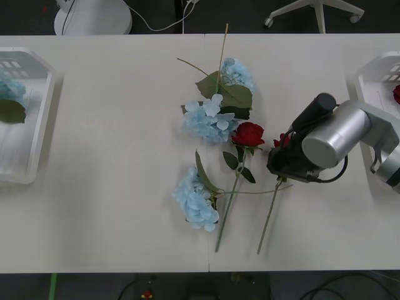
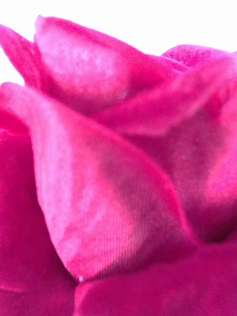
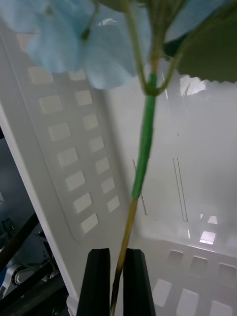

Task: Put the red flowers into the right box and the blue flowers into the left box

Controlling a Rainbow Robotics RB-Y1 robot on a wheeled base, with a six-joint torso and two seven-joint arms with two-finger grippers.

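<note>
Right gripper [image 1: 281, 156] sits down on a red rose [image 2: 118, 173] mid-table, finger state can't tell. Left gripper [image 3: 116, 281] is opening around a blue flower stem [image 3: 143, 158] over the left box [image 3: 74, 163]. Three blue flowers [image 1: 209, 122] and another rose [image 1: 248, 134] lie at table centre.

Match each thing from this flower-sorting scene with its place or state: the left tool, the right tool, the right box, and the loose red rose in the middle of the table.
Things:
1. left tool
2. right tool
3. right box
4. loose red rose

Places or states:
A. at the right edge of the table, with a red bloom inside
B. lying free beside pale-blue clusters
C. opening around the stem of a blue flower, over the left box
D. at the bloom of another rose, right of centre

Pairs: 1-C; 2-D; 3-A; 4-B
</note>
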